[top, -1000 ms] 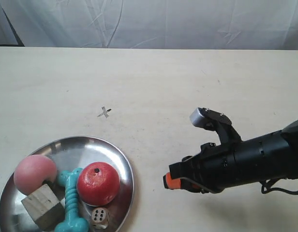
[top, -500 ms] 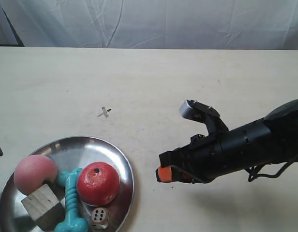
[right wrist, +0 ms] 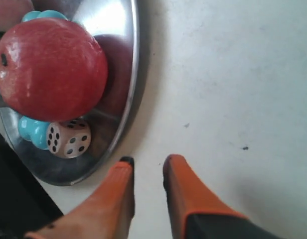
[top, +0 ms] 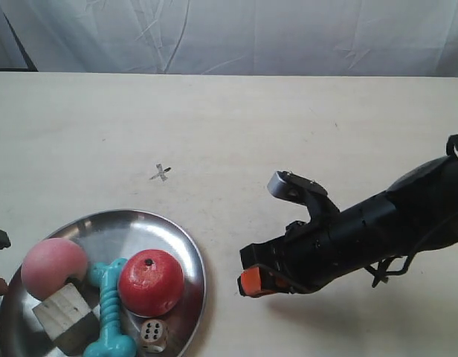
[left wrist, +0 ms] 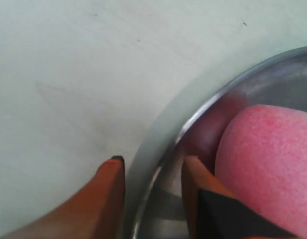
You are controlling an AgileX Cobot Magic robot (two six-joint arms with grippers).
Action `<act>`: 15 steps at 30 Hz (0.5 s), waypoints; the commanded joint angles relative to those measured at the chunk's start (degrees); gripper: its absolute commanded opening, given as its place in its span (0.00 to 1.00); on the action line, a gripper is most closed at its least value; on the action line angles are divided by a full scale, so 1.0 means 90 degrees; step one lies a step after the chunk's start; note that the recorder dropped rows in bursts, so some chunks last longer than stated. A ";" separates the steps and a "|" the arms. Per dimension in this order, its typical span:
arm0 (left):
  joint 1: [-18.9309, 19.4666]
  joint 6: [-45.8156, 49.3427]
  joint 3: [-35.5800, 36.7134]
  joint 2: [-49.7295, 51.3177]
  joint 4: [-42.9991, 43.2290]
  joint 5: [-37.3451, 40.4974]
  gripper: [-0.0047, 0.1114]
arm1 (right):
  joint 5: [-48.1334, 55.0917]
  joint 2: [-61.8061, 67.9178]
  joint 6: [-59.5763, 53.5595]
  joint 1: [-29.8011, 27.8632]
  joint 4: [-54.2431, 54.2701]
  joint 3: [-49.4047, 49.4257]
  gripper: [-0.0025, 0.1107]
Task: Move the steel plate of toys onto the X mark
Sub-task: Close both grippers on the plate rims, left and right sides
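The steel plate point(top: 143, 220) lies at the exterior view's lower left and holds a pink ball point(top: 53, 268), a red ball point(top: 151, 282), a teal bone point(top: 110, 309), a wooden cube point(top: 65, 316) and a die point(top: 153, 335). The X mark point(top: 160, 173) is on the table beyond the plate. My left gripper point(left wrist: 152, 169) is open and straddles the plate's rim point(left wrist: 208, 107), one finger inside beside the pink ball point(left wrist: 273, 164). My right gripper point(right wrist: 147, 162) is narrowly open and empty, just off the rim point(right wrist: 133, 74) near the die point(right wrist: 69, 139) and red ball point(right wrist: 49, 69).
The pale table point(top: 288, 126) stretches back to a white cloth backdrop point(top: 236, 33). The black right arm point(top: 378, 223) lies across the table at the exterior view's right, its orange tips point(top: 251, 281) a short way from the plate. The plate runs off that view's lower edge.
The right arm has slid toward the plate, its orange tip lower and closer to the rim. The left gripper has come into the exterior view at the left edge, beside the plate.
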 commanded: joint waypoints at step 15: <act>0.0004 0.0239 -0.0040 0.0611 -0.0158 -0.0095 0.37 | 0.0636 0.0954 -0.0093 0.0019 0.0545 -0.0490 0.24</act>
